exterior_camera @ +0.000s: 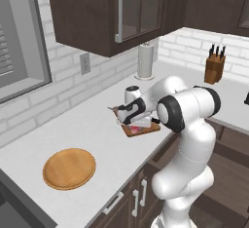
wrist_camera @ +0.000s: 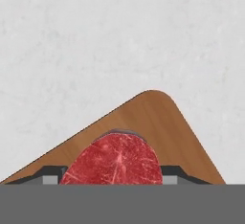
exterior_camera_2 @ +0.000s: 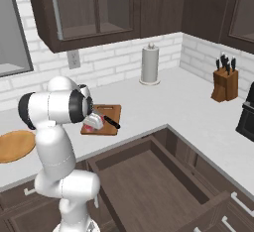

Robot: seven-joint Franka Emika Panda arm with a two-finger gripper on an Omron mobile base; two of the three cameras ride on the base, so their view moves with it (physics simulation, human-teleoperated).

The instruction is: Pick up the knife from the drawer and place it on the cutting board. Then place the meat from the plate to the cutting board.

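Observation:
My gripper (wrist_camera: pixel 115 179) is shut on the meat (wrist_camera: pixel 115 160), a red marbled steak between the two dark fingertips (wrist_camera: pixel 51 179). It hangs low over a rounded corner of the brown cutting board (wrist_camera: pixel 155 115). I cannot tell whether the meat touches the wood. From the right base view the meat (exterior_camera_2: pixel 93 123) is at the near left end of the cutting board (exterior_camera_2: pixel 110 110), and the knife (exterior_camera_2: pixel 111 122) lies across the board with its black handle toward the counter edge. The round tan plate (exterior_camera: pixel 69 168) lies bare at the left of the counter.
A paper towel roll (exterior_camera_2: pixel 150 63) stands at the back wall and a knife block (exterior_camera_2: pixel 224 83) in the right corner. Below the counter edge an open drawer (exterior_camera_2: pixel 149 179) juts out. Dark wall cabinets (exterior_camera: pixel 112 12) hang above.

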